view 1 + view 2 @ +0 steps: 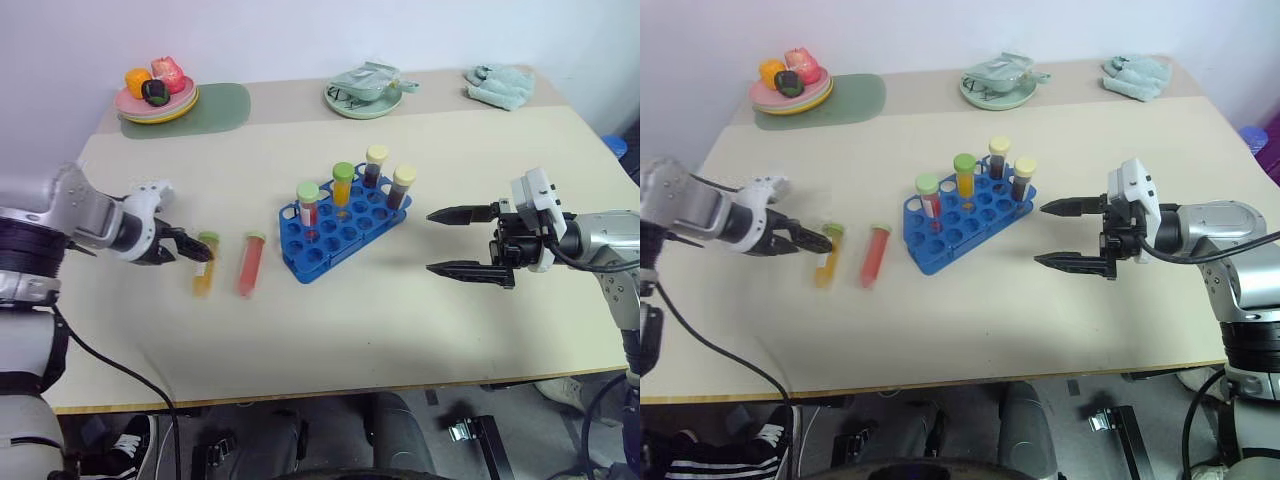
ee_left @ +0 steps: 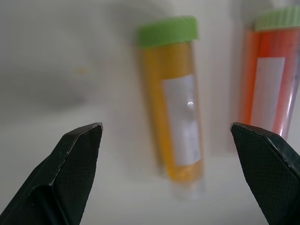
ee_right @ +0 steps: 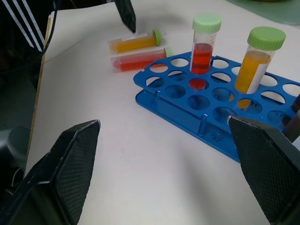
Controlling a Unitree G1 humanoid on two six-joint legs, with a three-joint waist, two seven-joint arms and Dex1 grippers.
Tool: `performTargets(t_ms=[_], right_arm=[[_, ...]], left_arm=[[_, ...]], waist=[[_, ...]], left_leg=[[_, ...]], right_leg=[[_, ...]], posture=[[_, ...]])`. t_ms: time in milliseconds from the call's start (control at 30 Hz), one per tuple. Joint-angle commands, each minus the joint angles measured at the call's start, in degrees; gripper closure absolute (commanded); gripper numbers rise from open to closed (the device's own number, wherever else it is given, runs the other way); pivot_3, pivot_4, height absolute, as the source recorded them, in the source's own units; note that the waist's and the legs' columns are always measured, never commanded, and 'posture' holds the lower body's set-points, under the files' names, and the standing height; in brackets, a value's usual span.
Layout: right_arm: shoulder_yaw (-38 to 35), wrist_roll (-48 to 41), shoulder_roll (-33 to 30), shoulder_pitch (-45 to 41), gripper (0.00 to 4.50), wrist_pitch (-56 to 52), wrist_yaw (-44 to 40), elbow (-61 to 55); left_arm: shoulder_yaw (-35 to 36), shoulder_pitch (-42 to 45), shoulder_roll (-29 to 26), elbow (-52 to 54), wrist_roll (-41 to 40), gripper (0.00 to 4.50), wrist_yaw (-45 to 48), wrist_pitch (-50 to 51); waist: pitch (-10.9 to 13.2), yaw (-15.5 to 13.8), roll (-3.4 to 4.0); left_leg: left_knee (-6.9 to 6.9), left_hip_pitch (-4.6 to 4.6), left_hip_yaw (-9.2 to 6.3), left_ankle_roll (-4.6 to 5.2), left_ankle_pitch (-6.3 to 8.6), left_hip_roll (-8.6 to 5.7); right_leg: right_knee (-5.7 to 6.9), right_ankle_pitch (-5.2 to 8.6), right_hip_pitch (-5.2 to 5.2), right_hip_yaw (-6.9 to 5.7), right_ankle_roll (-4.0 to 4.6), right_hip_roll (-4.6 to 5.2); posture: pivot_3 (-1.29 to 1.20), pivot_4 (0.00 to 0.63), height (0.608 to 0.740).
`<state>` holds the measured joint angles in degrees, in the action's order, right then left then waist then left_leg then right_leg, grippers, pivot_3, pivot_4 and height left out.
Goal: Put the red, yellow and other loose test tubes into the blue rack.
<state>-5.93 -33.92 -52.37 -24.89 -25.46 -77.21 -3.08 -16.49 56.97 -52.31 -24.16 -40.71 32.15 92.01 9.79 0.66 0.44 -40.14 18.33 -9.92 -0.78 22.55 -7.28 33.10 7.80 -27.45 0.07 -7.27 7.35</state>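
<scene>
- Nearest to my left wrist camera: the clear plastic tube of yellow-orange liquid with a green cap (image 2: 174,101), lying flat on the cream table (image 1: 400,330); my left gripper (image 1: 190,248) hangs over its capped end, fingers spread wide, nothing pinched.
- Just beside it, parallel and also flat, lies the clear plastic tube of salmon-red liquid with a green cap (image 1: 248,265). Both are a short way to the left of the bright blue plastic rack with a grid of round holes (image 1: 335,235).
- Rack contents: four capped tubes standing upright in holes. One red and one orange with green caps, two dark ones with pale yellowish caps. Most holes remain empty.
- My right gripper (image 1: 462,240) hovers to the right of the rack, apart from it, fingers spread, holding nothing.
- Progress, by my estimate: four tubes racked, two loose tubes left. Neither is lifted yet.
- Step in hand, as I read it: closing on the yellow-orange tube, then standing it in a free hole; the salmon-red tube follows.
</scene>
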Motion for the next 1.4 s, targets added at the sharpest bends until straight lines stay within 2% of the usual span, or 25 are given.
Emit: performTargets(t_ms=[33, 400, 500, 667, 767, 867, 900, 1000, 1033, 1133, 1167, 1267, 1400], right_arm=[[-1.24, -0.47, 0.08, -0.32, 0.04, 0.45, 0.28, -1.80], [-1.26, 0.08, 0.11, -0.68, 0.04, 0.81, 1.13, -1.30], [-1.13, 0.09, 0.30, -0.95, 0.00, 0.69, 1.50, -1.42], [-0.92, 0.68, 0.30, -0.89, 0.00, 1.34, 1.53, -1.24], [-1.12, 0.87, 0.38, -0.64, 0.00, 1.57, 1.65, -1.40], [-1.33, 1.36, 0.39, -0.31, 0.00, 2.30, 2.01, -1.45], [-1.53, 1.34, 0.44, -0.20, 0.00, 2.28, 2.26, -1.49], [-2.27, 1.38, 0.40, 0.33, 0.00, 2.68, 2.93, -1.29], [-2.45, 1.36, 0.43, 0.48, 0.00, 2.79, 3.30, -1.28], [-3.49, 1.06, 1.25, 1.23, 0.00, 2.75, 5.45, -1.23], [-3.69, 1.14, 1.57, 1.50, 0.00, 2.81, 6.15, -1.20], [-4.22, 1.22, 2.45, 2.34, 0.00, 2.99, 7.49, -1.26], [-4.76, 1.17, 3.55, 1.32, 0.00, 2.86, 9.74, -0.46]], left_arm=[[0.77, -0.19, 0.23, 0.90, 2.36, 0.00, 0.47, 0.10], [4.77, -5.30, 3.54, 2.96, 6.66, 0.00, -1.91, 0.49], [5.96, -5.97, 4.20, 2.92, 7.78, 0.80, -2.13, 0.34], [7.67, -6.91, 5.21, 4.60, 9.40, 3.26, -2.89, 0.22], [11.32, -7.42, 6.27, 4.43, 10.44, 3.26, -4.35, 0.45], [17.01, -10.54, 7.23, 6.12, 13.50, 3.26, -8.63, -6.10], [17.87, -11.57, 7.10, 7.29, 14.18, 3.26, -9.33, -7.86], [26.34, -15.42, 9.31, 14.51, 14.95, 3.26, -14.28, -9.43], [27.58, -17.62, 9.68, 18.22, 15.01, 3.26, -14.50, -11.79], [36.19, -23.90, 15.95, 30.33, 13.97, 3.26, -15.15, -29.00], [38.03, -24.75, 16.99, 32.39, 13.46, 3.26, -15.03, -31.40], [38.60, -27.11, 18.24, 37.27, 14.66, 3.26, -12.80, -42.71], [34.46, -28.18, 19.49, 41.81, 14.59, 3.26, -4.72, -57.58]], waist=[[0.00, 0.07, 0.00], [-0.07, -0.12, 0.07], [-0.12, -0.09, 0.14], [-0.13, -0.05, 0.12], [-0.16, -0.05, 0.18], [-0.18, -0.12, 0.20], [-0.19, -0.10, 0.21], [-0.19, -0.10, 0.19], [-0.18, -0.04, 0.18], [-0.17, -0.13, 0.16], [-0.14, -0.37, 0.09], [-0.11, -1.11, -0.10], [-0.12, -1.66, -0.11]], left_leg=[[0.01, 0.00, 0.00, 0.00, 0.00, 0.00], [-0.01, -0.06, 0.01, 0.00, 0.00, 0.01], [-0.01, -0.12, 0.02, -0.01, -0.01, 0.01], [-0.02, -0.12, 0.01, -0.03, -0.01, 0.01], [0.00, -0.13, 0.01, -0.04, -0.02, 0.02], [-0.02, -0.15, 0.02, -0.06, -0.04, 0.03], [-0.02, -0.16, 0.01, -0.07, -0.04, 0.03], [-0.01, -0.18, 0.02, -0.13, -0.07, 0.06], [0.00, -0.18, 0.02, -0.14, -0.08, 0.08], [0.02, -0.10, 0.04, -0.14, -0.07, 0.12], [0.01, -0.06, 0.05, -0.14, -0.07, 0.12], [-0.04, -0.01, 0.06, -0.14, -0.07, 0.13], [-0.05, -0.02, 0.13, -0.13, -0.07, 0.13]], right_leg=[[0.00, 0.00, -0.01, 0.00, 0.00, 0.00], [0.01, 0.00, 0.06, 0.01, 0.00, 0.02], [0.02, 0.00, 0.10, 0.01, 0.00, 0.02], [0.04, 0.00, 0.11, 0.01, 0.00, 0.02], [0.05, 0.00, 0.09, 0.01, 0.00, 0.02], [0.05, -0.02, 0.11, 0.01, 0.03, 0.02], [0.04, -0.02, 0.12, 0.01, 0.03, 0.03], [0.01, -0.04, 0.11, 0.02, 0.07, 0.01], [0.01, -0.04, 0.10, 0.02, 0.07, 0.00], [0.02, -0.06, 0.06, 0.03, 0.09, -0.01], [0.00, -0.08, 0.04, 0.03, 0.11, -0.01], [-0.03, -0.12, 0.03, -0.01, 0.16, -0.01], [-0.05, -0.13, 0.07, 0.01, 0.16, 0.01]], posture=[[0.00, 0.150, 0.740], [0.00, 0.150, 0.740], [0.00, 0.150, 0.740], [0.00, 0.150, 0.740], [0.00, 0.150, 0.740], [0.00, 0.150, 0.740], [0.00, 0.150, 0.740], [0.00, 0.150, 0.740], [0.00, 0.150, 0.740], [0.00, 0.150, 0.740], [0.00, 0.150, 0.740], [0.00, 0.150, 0.740], [0.00, 0.150, 0.740]])
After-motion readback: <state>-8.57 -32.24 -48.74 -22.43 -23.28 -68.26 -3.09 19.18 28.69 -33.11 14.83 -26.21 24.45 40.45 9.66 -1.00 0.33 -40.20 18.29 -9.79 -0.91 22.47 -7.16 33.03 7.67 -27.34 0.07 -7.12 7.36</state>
